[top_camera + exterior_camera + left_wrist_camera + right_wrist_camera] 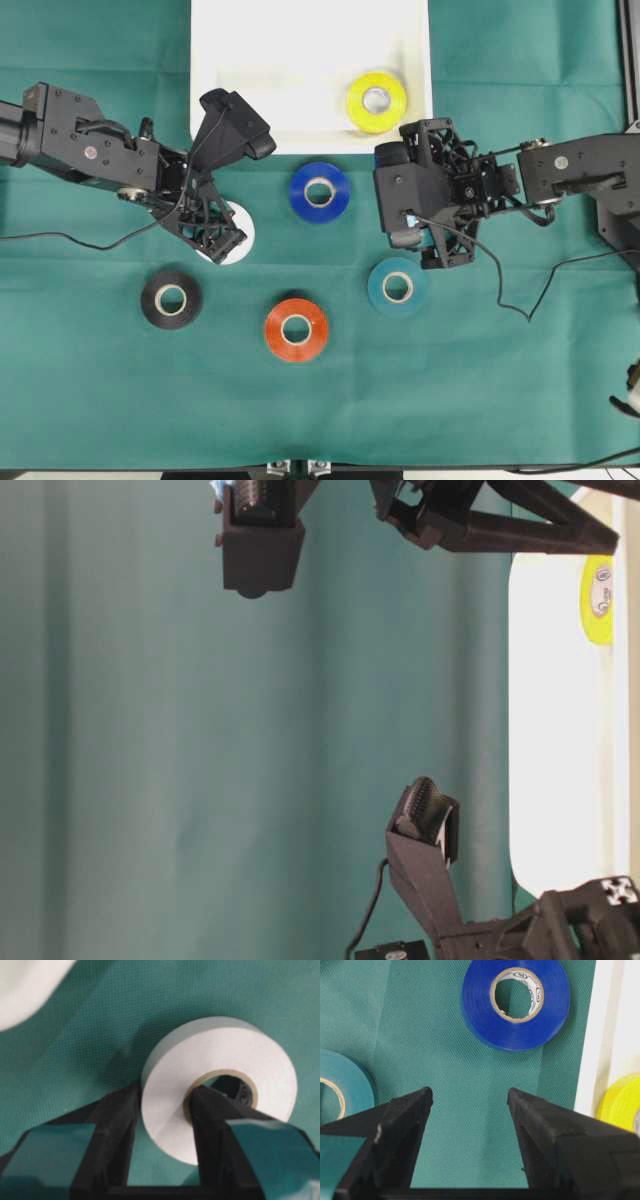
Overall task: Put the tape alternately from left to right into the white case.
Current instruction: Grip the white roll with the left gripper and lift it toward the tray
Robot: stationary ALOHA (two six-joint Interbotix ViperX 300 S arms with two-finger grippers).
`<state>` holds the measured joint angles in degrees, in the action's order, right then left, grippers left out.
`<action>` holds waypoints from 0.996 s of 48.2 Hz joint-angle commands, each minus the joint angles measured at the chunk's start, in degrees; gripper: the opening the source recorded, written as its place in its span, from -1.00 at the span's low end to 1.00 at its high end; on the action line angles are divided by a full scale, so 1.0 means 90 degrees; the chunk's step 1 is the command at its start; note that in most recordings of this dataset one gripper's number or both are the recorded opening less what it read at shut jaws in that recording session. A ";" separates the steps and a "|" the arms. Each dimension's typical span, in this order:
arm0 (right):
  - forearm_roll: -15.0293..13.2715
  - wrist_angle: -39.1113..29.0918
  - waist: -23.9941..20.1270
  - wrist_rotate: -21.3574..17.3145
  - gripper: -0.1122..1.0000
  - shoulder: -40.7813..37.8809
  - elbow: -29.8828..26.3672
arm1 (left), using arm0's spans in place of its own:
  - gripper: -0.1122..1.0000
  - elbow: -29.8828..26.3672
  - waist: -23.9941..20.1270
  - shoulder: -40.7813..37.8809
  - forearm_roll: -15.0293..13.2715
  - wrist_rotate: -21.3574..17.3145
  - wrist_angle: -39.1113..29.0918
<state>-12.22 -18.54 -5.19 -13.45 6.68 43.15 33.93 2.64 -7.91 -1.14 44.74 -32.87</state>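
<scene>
Now | left tool (162,1110) clamped on white roll (220,1080) wall | right tool (470,1105) wide, apparently empty | yellow roll (376,101) in white case (290,70)

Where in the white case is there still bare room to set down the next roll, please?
The white case is bare left of the yellow roll, which sits in its right front corner. Crowded: the cloth just in front, with the blue roll between both grippers.

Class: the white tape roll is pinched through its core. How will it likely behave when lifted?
The white roll looks rigid, so it probably keeps its shape. Gripped on one wall by the left tool, it may tilt. Set on edge, it could roll.
</scene>
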 commanded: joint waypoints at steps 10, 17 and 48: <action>-0.0010 0.0039 -0.0020 0.0000 0.44 0.0137 -0.0059 | -0.83 -0.0127 0.0029 0.0127 -0.0020 0.0000 0.0049; -0.0010 0.0039 -0.0020 0.0000 0.45 0.0137 -0.0059 | -0.83 -0.0146 0.0039 0.0176 -0.0020 -0.0010 0.0039; -0.0010 0.0039 -0.0020 0.0000 0.45 0.0137 -0.0078 | -0.83 -0.0264 0.0107 0.1104 0.0000 -0.0088 -0.0566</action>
<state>-12.13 -18.54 -5.19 -13.45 6.68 43.15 32.87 3.87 0.18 -1.23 44.03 -37.62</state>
